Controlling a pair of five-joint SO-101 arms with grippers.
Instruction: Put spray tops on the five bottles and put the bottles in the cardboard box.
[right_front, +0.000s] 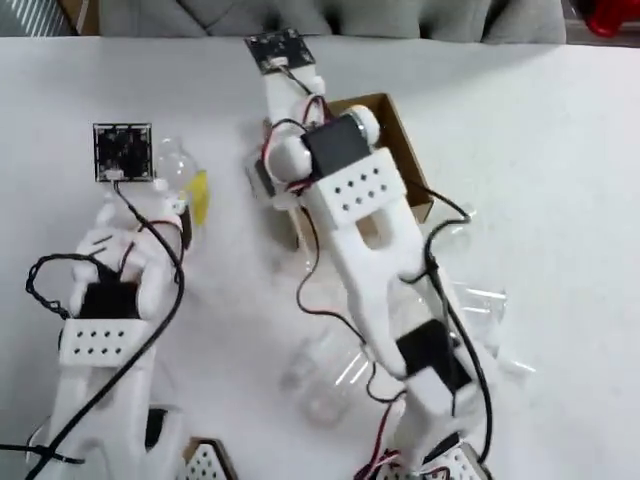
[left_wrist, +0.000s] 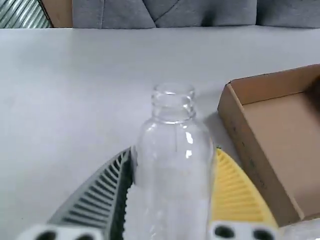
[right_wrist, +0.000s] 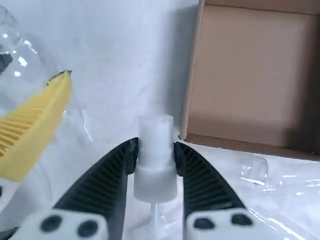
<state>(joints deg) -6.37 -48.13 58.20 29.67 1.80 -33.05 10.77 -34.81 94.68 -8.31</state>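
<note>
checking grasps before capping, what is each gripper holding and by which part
Left gripper holds a clear bottle by its body, neck free. Right gripper holds a spray top around its middle.

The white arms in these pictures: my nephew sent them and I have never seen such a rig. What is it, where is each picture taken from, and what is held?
These are two small robot arms side by side at a white table. The high view looks down from above; the other two come from a camera on each arm's wrist. The left gripper is shut on a clear bottle with no top. The right gripper is shut on a white spray top. An open cardboard box stands nearby, and more clear bottles lie on the table.
</note>
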